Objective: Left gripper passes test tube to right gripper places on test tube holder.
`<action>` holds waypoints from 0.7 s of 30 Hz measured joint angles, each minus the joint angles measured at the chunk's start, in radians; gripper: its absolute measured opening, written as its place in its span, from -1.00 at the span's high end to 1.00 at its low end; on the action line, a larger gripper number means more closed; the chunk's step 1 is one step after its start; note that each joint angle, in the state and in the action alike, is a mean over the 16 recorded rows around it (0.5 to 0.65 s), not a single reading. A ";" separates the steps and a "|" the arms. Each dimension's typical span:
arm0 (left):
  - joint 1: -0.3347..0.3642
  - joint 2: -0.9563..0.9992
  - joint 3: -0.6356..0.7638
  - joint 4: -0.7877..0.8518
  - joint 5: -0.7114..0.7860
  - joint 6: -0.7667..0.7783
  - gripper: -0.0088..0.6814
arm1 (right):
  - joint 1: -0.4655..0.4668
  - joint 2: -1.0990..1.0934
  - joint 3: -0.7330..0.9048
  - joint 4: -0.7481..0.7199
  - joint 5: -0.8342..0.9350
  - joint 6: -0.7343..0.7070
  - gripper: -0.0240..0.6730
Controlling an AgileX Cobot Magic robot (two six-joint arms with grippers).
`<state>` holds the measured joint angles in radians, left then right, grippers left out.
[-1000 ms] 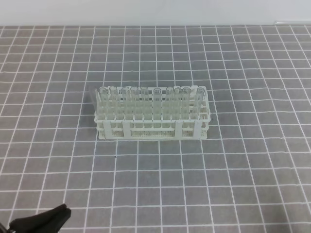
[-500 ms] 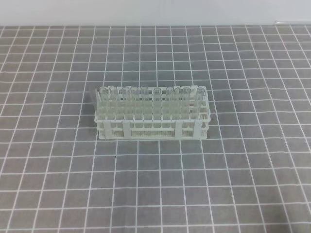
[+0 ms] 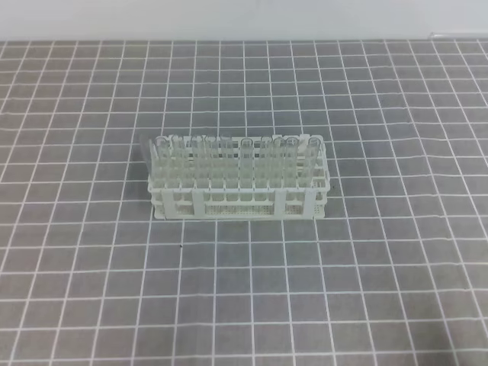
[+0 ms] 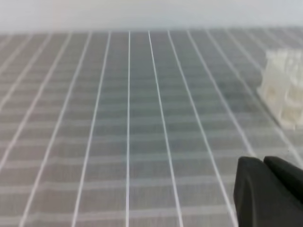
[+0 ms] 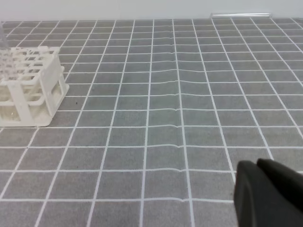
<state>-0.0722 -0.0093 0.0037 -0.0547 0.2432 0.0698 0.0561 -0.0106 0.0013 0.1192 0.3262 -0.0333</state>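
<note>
The white test tube holder (image 3: 239, 200) stands mid-table, its back rows filled with several clear tubes (image 3: 248, 156). They look alike, so I cannot tell which is the task's test tube. Neither gripper appears in the exterior view. In the left wrist view the left gripper (image 4: 263, 161) is at the bottom right, black jaws pressed together and holding nothing, with the holder (image 4: 285, 90) at the right edge. The right gripper (image 5: 257, 163) looks the same in its own view, jaws together and empty, with the holder (image 5: 33, 94) far to its left.
A grey mat with a white grid (image 3: 244, 290) covers the table up to a pale back wall. A slim clear thing (image 5: 235, 15) lies along the mat's far edge at the right.
One second ago the left gripper's black jaws showed at the bottom left of the exterior view; they have drawn back out of it. The holder and tubes have not moved.
</note>
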 joint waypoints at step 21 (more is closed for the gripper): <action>0.003 0.000 0.001 0.017 0.083 0.000 0.98 | 0.000 0.000 0.000 0.001 0.000 0.000 0.97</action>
<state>-0.0687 -0.0093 0.0044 -0.0376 0.3260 0.0697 0.0561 -0.0106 0.0013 0.1203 0.3262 -0.0333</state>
